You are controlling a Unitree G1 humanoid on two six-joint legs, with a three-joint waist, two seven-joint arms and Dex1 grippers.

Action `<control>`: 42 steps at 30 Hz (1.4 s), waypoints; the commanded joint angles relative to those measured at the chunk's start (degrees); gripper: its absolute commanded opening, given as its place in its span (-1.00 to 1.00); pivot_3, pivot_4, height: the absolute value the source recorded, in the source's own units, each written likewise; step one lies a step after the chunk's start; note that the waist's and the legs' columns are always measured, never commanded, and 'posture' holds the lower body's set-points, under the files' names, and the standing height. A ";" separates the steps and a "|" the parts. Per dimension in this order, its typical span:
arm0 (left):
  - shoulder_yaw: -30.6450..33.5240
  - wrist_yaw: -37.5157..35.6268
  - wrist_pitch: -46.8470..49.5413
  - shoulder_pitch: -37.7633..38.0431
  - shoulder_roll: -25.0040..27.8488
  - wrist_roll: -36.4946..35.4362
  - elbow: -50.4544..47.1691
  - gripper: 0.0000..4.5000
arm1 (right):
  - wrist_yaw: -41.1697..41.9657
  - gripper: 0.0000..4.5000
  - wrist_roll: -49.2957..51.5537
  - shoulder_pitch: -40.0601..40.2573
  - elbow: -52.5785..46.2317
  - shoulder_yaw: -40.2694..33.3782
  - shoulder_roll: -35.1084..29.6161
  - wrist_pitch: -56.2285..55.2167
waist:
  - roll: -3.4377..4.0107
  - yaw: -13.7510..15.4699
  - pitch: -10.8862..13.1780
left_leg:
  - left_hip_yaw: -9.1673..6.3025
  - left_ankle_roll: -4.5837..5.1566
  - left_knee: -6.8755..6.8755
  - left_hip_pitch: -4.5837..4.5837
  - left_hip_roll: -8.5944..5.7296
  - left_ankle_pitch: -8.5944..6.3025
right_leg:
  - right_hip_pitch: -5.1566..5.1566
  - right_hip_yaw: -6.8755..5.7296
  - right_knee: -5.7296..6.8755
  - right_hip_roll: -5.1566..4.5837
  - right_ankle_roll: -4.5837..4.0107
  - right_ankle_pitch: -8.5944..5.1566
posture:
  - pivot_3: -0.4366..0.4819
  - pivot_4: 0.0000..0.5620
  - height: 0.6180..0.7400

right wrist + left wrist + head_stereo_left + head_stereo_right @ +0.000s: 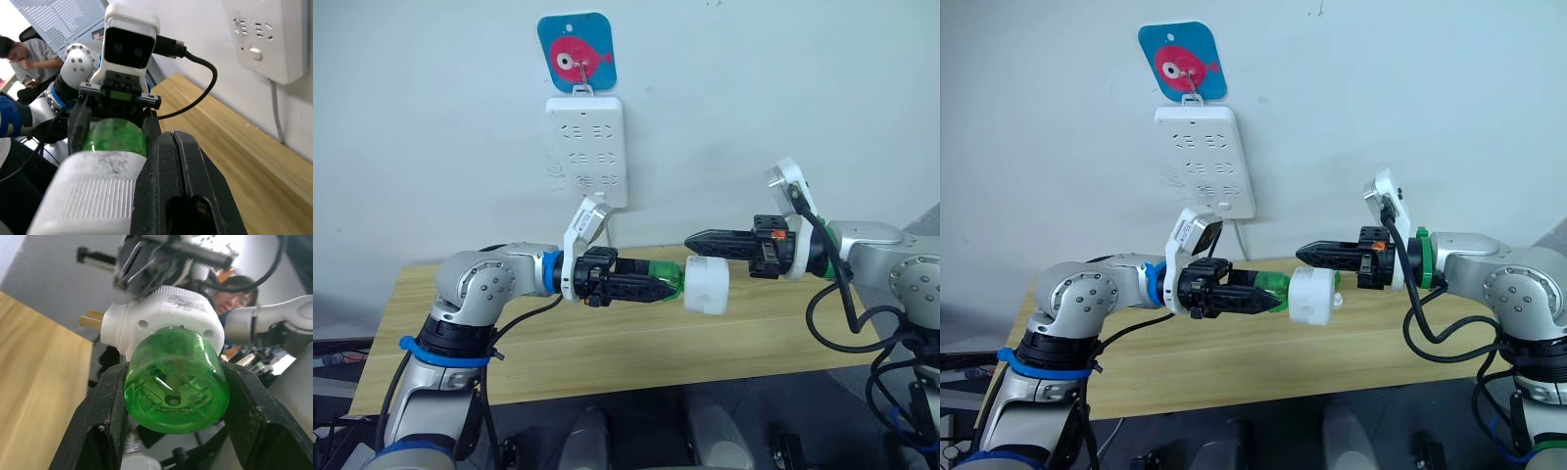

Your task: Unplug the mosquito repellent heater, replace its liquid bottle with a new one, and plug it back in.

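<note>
Fingers of left gripper clamp green liquid bottle w/ heater attached, unplugged below power strip; right gripper closed, empty. Swap, replug pending.

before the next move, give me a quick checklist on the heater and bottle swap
1. Heater unplugged: ok. The mosquito repellent heater is held in the air, away from the power strip, prongs bare.
2. Left gripper grip on the bottle: ok. Its fingers clamp both sides of the green liquid bottle.
3. Bottle separated from heater: not ok. Its neck sits in the heater's underside.
4. Right gripper grip on the heater: not ok. Its fingers are shut, beside and above the heater body rather than around it.
5. New bottle ready: cannot tell.
</note>
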 commanded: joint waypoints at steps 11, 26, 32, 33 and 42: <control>5.44 3.50 4.67 -1.82 -1.40 -7.55 -0.39 0.03 | 0.29 -1.00 0.14 4.30 -2.84 -0.59 2.59 2.93 | 0.00 -0.03 0.00 | 0.00 0.00 0.01 0.01 0.00 0.00 | 0.00 0.00 0.03 0.01 0.00 0.00 | -0.51 -0.26 0.91; 7.78 5.42 6.92 -0.36 -0.87 -9.63 0.60 0.03 | -5.70 -1.00 -4.43 5.58 -0.55 -5.01 5.29 0.18 | 0.00 -0.05 0.00 | 0.00 0.00 0.00 0.01 0.00 0.00 | 0.00 0.00 0.02 0.00 0.00 0.00 | -0.52 -0.26 0.91; 8.50 6.70 8.81 -1.23 -1.39 -11.74 2.15 0.03 | -5.31 -1.00 -10.30 7.16 -1.47 -0.22 8.61 -1.52 | 0.00 -0.22 0.00 | 0.01 -0.01 0.01 0.02 0.00 0.00 | -0.03 0.02 0.05 0.01 0.00 0.00 | -0.52 -0.26 0.91; 8.69 7.14 9.01 -1.41 -1.61 -12.05 2.41 0.03 | -4.47 -1.00 -9.07 7.22 -2.13 -0.19 8.92 -0.88 | 0.00 -0.22 0.00 | 0.01 -0.01 0.01 0.01 0.00 0.01 | -0.02 0.02 0.05 0.00 0.00 0.00 | -0.52 -0.26 0.91; 10.44 11.90 8.90 -1.64 -3.51 -13.89 3.41 0.03 | -1.32 -1.00 0.37 7.03 -5.03 -2.56 8.10 4.68 | 0.01 -0.07 0.00 | 0.00 -0.01 0.03 0.01 -0.01 0.00 | -0.02 0.01 0.05 -0.01 0.00 0.00 | -0.51 -0.27 0.91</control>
